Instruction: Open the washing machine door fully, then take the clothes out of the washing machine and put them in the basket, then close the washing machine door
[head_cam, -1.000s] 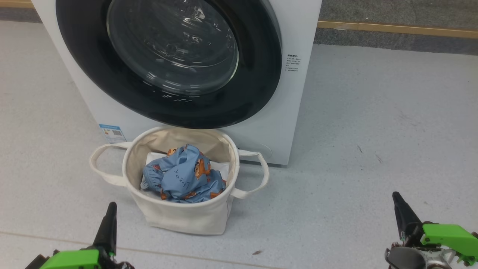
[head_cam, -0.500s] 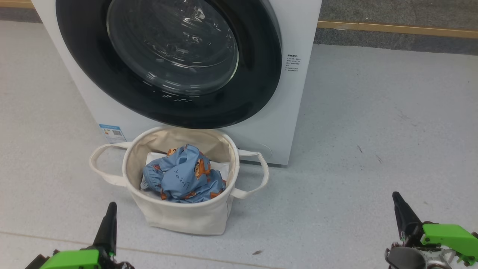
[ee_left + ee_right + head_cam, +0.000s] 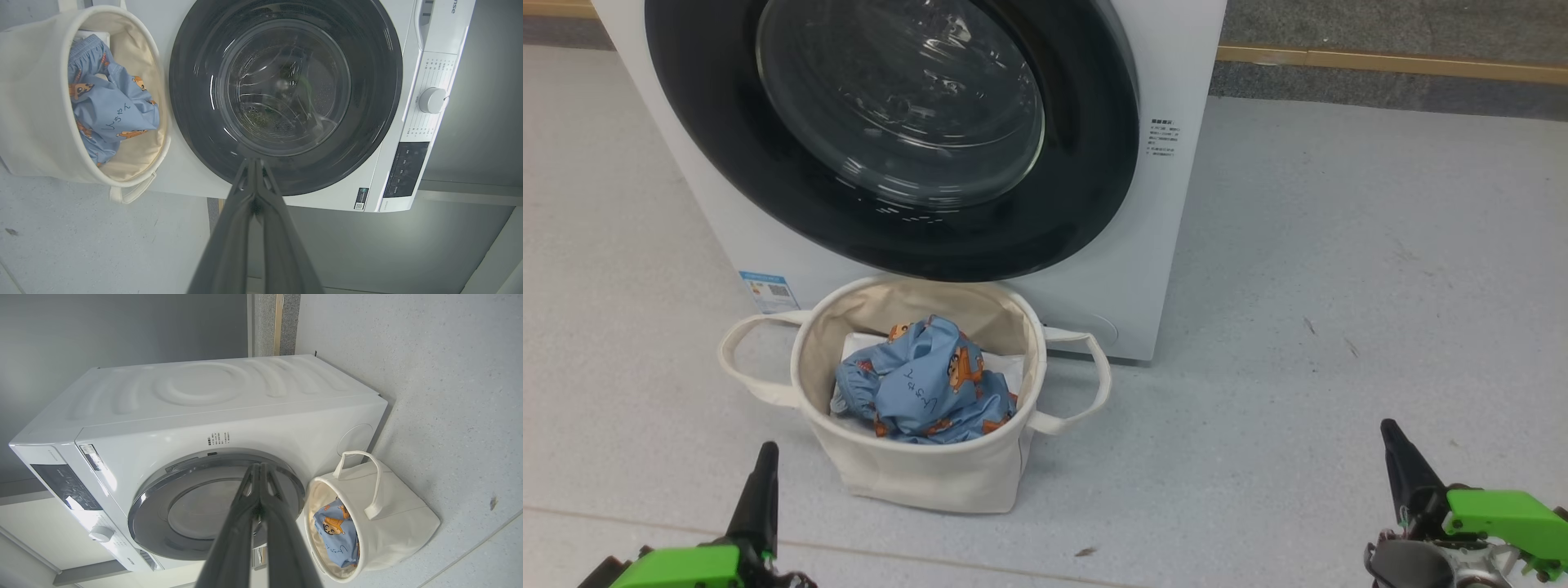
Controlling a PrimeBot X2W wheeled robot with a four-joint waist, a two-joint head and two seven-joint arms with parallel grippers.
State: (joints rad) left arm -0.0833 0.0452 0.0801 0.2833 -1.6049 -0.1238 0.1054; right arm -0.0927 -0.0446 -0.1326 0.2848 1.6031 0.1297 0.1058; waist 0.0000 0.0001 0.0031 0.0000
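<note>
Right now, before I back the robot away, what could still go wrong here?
1. The door looks shut, but the pictures cannot show whether it latched; it might swing open.
2. The basket stands close against the washing machine, its rim near the door's lower edge; swinging the door out could catch it.

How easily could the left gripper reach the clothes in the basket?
Probably yes: the clothes lie on top in the open basket, just ahead of the left gripper, nothing between. It is shut and must open first.
</note>
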